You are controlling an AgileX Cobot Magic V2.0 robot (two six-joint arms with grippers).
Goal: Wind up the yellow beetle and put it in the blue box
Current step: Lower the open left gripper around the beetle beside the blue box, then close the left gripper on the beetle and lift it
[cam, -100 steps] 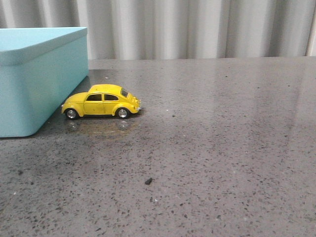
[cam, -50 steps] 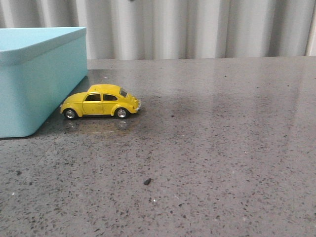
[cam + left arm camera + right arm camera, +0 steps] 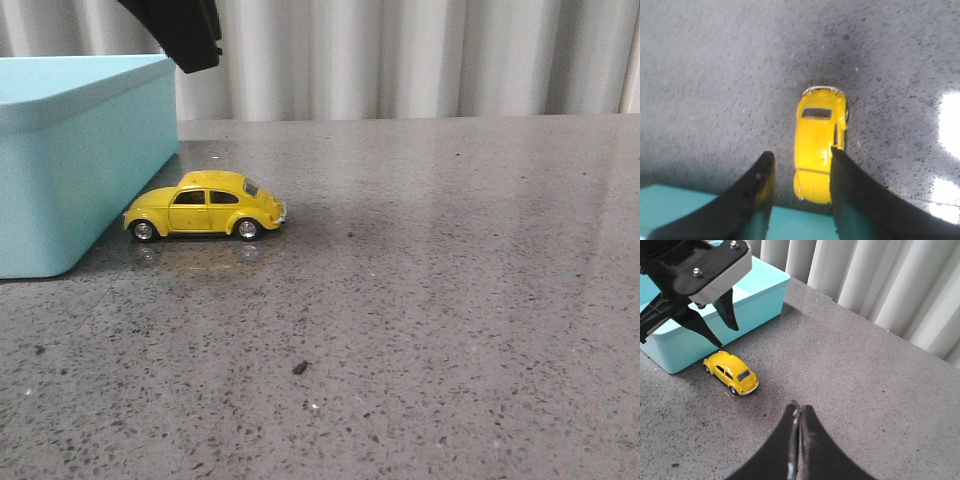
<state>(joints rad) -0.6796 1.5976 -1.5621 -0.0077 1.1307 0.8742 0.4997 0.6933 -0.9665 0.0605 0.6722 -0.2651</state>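
The yellow beetle [image 3: 205, 205] stands on its wheels on the grey table, close against the right side of the blue box [image 3: 70, 170]. My left gripper [image 3: 802, 151] is open and hangs above the beetle [image 3: 817, 145], apart from it, with the box rim [image 3: 800, 225] below the fingers. A black part of it [image 3: 185, 35] shows at the top of the front view. The right wrist view shows the left gripper [image 3: 726, 336] open above the beetle [image 3: 731, 372] beside the box [image 3: 755, 290]. My right gripper [image 3: 797, 407] is shut, empty, high over the table.
A grey speckled tabletop [image 3: 430, 300] stretches to the right and front of the beetle. A small dark crumb [image 3: 299, 367] lies on it. A pleated grey curtain [image 3: 420, 55] closes the back.
The left gripper has come down into the top of the front view, above the box's corner and the beetle. The beetle and box have not moved.
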